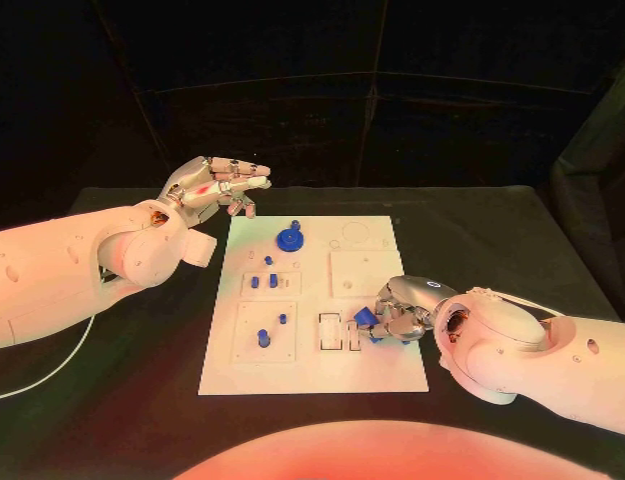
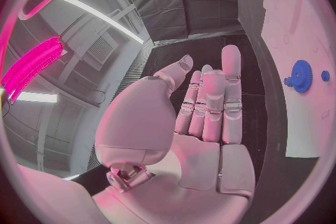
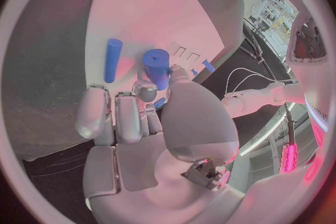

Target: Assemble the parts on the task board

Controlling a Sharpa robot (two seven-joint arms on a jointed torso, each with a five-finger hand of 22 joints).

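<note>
on the flat white task board [image 1: 312,370], a toothed blue gear [image 1: 292,240]

white task board [image 1: 377,375] — blue parts [image 1: 292,240], black table [image 1: 514,240]

The right hand [image 1: 399,312] holds a blue part [image 1: 364,318] over the task board [image 1: 312,372].

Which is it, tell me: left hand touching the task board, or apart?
Apart. The head view shows the left hand raised beyond the task board's far left corner, dark table between them.
</note>
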